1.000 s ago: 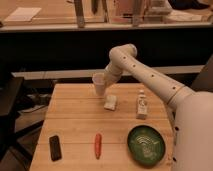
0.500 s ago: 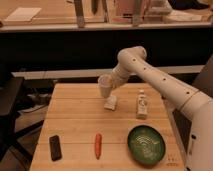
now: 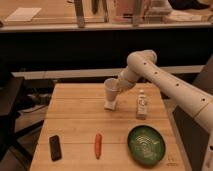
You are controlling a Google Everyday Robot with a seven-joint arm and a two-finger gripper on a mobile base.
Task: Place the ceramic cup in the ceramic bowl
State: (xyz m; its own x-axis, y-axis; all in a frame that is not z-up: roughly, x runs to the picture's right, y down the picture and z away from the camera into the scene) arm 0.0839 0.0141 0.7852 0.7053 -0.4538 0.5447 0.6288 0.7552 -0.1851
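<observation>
The ceramic cup (image 3: 111, 90) is a small white tapered cup, upright and held in the air over the far middle of the wooden table (image 3: 75, 120). My gripper (image 3: 118, 87) is shut on it from the right side, at the end of the white arm reaching in from the right. The cup hangs just above a flat white block (image 3: 110, 105). The ceramic bowl (image 3: 145, 145), dark green and shallow, sits empty at the near right of the table, well below and to the right of the cup.
A white bottle (image 3: 142, 105) stands between the cup and the bowl. A red-orange chilli-shaped thing (image 3: 98, 144) lies at the near middle. A black flat object (image 3: 55, 147) lies at the near left. A dark counter runs behind the table.
The gripper has carried the cup to the right, from left of the white block to right over it. Nothing else on the table has moved.
</observation>
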